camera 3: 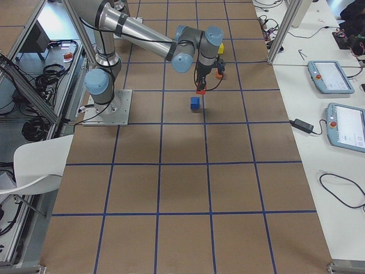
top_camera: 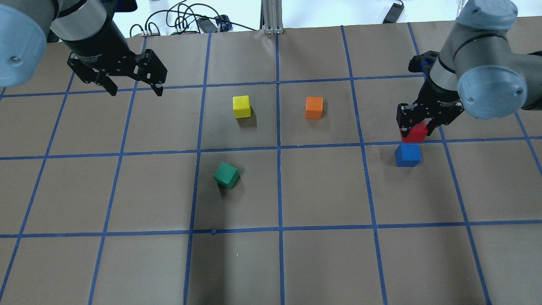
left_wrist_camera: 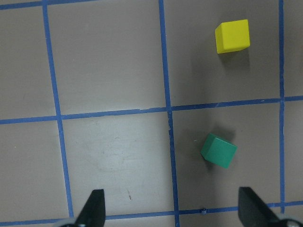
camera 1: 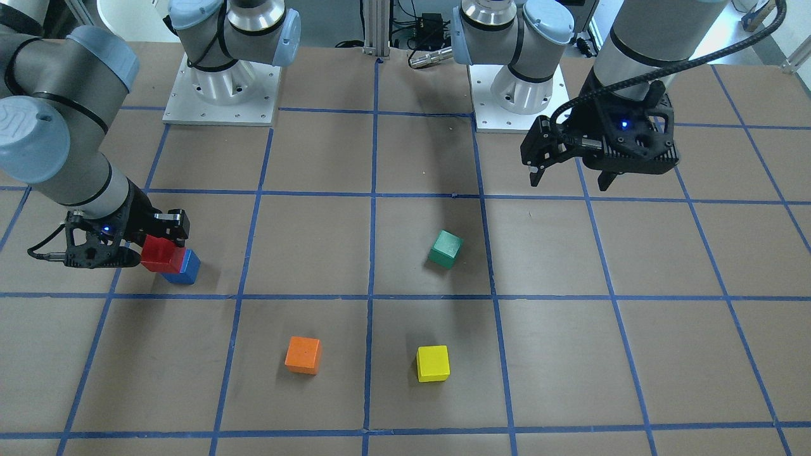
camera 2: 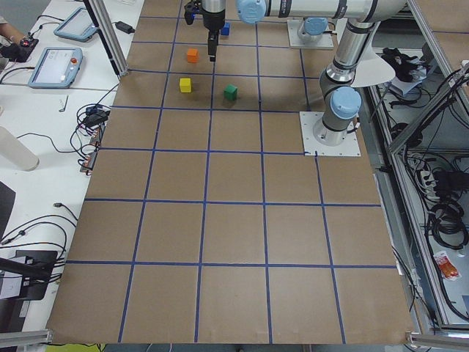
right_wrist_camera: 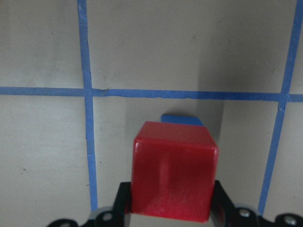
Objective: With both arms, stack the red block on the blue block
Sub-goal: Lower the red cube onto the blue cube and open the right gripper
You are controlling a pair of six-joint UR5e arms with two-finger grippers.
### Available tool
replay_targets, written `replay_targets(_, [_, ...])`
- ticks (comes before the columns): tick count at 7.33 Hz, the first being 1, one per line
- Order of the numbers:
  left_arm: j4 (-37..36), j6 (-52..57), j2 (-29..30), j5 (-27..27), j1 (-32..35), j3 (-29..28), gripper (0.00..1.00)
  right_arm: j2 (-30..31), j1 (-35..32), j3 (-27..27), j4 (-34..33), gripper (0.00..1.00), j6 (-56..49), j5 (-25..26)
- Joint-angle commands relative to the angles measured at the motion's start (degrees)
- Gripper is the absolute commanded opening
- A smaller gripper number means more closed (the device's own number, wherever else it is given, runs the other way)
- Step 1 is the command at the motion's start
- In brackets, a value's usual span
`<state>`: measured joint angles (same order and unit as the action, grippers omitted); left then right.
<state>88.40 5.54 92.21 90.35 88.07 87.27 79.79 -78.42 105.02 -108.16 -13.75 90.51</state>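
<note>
My right gripper (top_camera: 417,127) is shut on the red block (top_camera: 414,132) and holds it in the air just above the blue block (top_camera: 408,155), which sits on the table. In the front view the red block (camera 1: 162,253) overlaps the blue block (camera 1: 187,268). In the right wrist view the red block (right_wrist_camera: 173,172) hides all but a thin far edge of the blue block (right_wrist_camera: 182,119). My left gripper (top_camera: 135,87) is open and empty, raised over the far left of the table; its fingertips (left_wrist_camera: 94,210) frame bare table.
A green cube (top_camera: 226,175) lies turned near the middle. A yellow cube (top_camera: 241,106) and an orange cube (top_camera: 313,107) sit farther back. The two arm bases (camera 1: 222,88) stand at the robot's edge. Blue tape lines grid the brown table.
</note>
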Motion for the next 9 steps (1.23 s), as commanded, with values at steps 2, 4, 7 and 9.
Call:
replay_targets(2, [-0.1, 0.0, 0.0, 0.0, 0.0, -0.1, 1.00, 0.1, 3.7, 2.6, -2.7, 0.00, -6.2, -0.5])
replay_targets(4, [-0.1, 0.0, 0.0, 0.0, 0.0, -0.1, 1.00, 0.3, 3.7, 3.9, -2.8, 0.00, -5.5, -1.2])
replay_targets(7, [-0.1, 0.0, -0.1, 0.0, 0.0, -0.1, 1.00, -0.4, 3.6, 5.0, -4.3, 0.00, -5.6, -2.5])
replay_targets(9, [-0.1, -0.1, 0.0, 0.0, 0.0, -0.1, 1.00, -0.4, 3.6, 5.1, -5.7, 0.00, -6.4, -2.4])
